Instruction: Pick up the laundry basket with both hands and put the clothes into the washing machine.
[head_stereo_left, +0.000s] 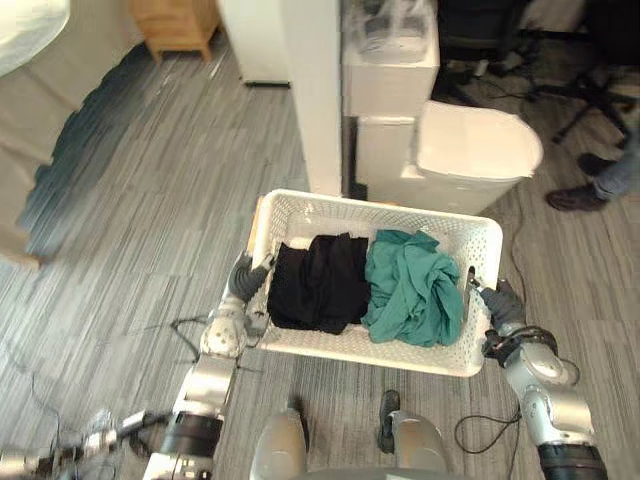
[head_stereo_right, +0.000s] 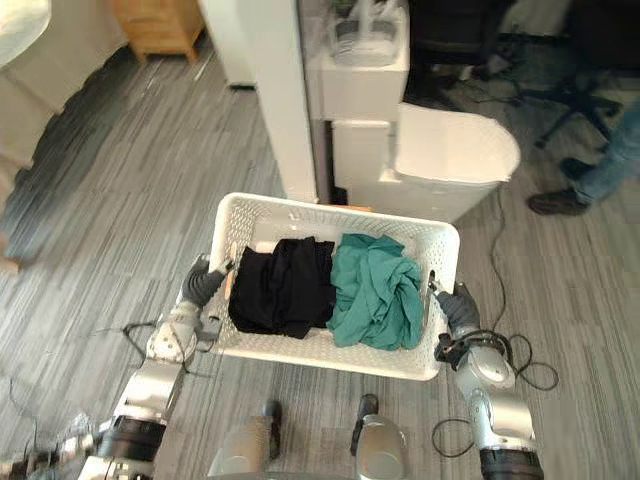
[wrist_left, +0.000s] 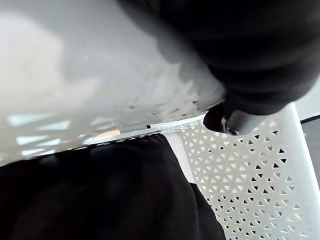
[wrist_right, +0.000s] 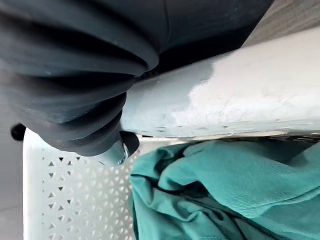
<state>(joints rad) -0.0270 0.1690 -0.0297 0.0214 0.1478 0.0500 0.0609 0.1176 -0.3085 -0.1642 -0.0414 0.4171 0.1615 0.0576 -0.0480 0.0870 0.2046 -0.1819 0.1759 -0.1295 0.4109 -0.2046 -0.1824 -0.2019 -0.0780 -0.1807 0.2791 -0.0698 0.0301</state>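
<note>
The white laundry basket (head_stereo_left: 400, 212) sits between both hands, short of the white washing machine (head_stereo_left: 470, 150). Inside it, a black garment (head_stereo_left: 320, 280) lies beside a teal one (head_stereo_left: 410, 285). The left hand (head_stereo_left: 247, 278) and right hand (head_stereo_left: 498, 303) each clamp an end rim, a dark-tipped digit hooked inside. A person's shoe (head_stereo_left: 572, 198) stands on the grey floor (head_stereo_left: 150, 200) to the right.

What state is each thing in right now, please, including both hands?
laundry basket, upright, held at both ends.
black clothes, bunched in the basket's left half.
teal garment, crumpled in its right half.
left hand, fingers hooked over the left rim.
right hand, fingers hooked over the right rim.
washing machine, beyond the basket; lid state unclear.
</note>
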